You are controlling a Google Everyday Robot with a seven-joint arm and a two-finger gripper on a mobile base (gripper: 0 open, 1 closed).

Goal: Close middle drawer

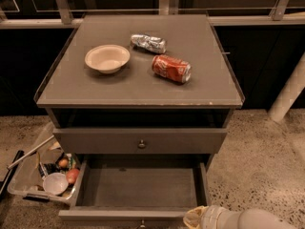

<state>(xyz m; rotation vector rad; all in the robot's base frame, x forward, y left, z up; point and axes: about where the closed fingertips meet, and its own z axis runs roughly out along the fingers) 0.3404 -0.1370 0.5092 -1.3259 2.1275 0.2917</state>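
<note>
Middle drawer (138, 187) pulled out, end effector (196, 217) at its front right corner, spread or pressed together impossible to tell, bowl (107, 58) and cola can (171, 68) on bench (119, 87).

The middle drawer (140, 190) stands pulled out toward the camera, so its front bars the way just before the cabinet. The gripper (194, 218) is at the drawer's front right corner and seems to touch it, though the picture's lower edge cuts it off. Right of the cabinet, the speckled floor (257, 166) lies open up to the white post (288, 92). On the left, a plastic bin (28, 193) of small things sits just beside the drawer and narrows that side.
</note>
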